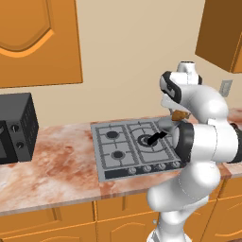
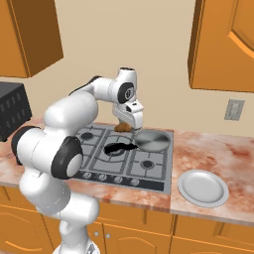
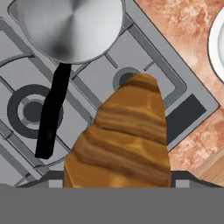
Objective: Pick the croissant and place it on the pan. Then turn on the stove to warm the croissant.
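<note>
Croissant (image 3: pixel 124 140) pinched between the fingers of the gripper (image 2: pixel 130 124), carried above the stove (image 2: pixel 151 171). Pick looks done; placing on the pan (image 3: pixel 70 26) and turning a knob are still to do, I judge. In the hand view the pan sits at 11 o'clock from the croissant, empty, its black handle (image 3: pixel 52 116) running down toward 7. The croissant's long axis runs from the fingers toward 12, tapered tip pointing at a burner. White plate (image 2: pixel 203 188) at 2 o'clock on the counter (image 2: pixel 218 154).
</note>
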You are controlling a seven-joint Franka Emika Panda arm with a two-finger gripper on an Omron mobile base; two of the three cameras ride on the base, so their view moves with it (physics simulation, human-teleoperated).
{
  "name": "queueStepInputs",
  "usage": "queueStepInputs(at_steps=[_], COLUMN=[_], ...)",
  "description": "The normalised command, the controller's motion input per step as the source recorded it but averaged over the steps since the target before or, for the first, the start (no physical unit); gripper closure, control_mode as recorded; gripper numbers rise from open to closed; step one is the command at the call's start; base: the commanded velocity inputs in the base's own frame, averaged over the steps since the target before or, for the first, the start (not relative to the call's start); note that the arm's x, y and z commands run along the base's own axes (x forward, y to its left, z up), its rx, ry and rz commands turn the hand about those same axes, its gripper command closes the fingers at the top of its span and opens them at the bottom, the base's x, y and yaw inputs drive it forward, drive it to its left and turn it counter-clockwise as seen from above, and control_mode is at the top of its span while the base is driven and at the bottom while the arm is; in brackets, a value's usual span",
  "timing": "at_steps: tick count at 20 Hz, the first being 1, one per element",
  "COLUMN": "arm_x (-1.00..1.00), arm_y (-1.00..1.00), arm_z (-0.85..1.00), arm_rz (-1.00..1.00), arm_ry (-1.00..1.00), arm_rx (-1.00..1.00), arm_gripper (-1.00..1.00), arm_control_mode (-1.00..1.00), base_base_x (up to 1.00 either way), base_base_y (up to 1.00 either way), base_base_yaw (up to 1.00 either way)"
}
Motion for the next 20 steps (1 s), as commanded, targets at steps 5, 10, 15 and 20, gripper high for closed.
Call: queueStepInputs(at_steps=[5,10,15,20], arm_x=[0.32,0.25,0.23,0.23], arm_y=[-0.11,-0.13,-0.09,-0.02], arm_z=[-0.04,-0.13,-0.11,-0.08], arm_rz=[0.07,0.07,0.07,0.06], arm_ry=[0.0,-0.04,-0.03,0.0], arm_rx=[0.0,0.0,0.0,0.0], arm_gripper=[1.0,1.0,1.0,1.0], arm_control_mode=[-1.0,-1.0,-1.0,-1.0], base_base_x=[0.0,0.0,0.0,0.0], base_base_y=[0.0,0.0,0.0,0.0], base_base_yaw=[0.0,0.0,0.0,0.0])
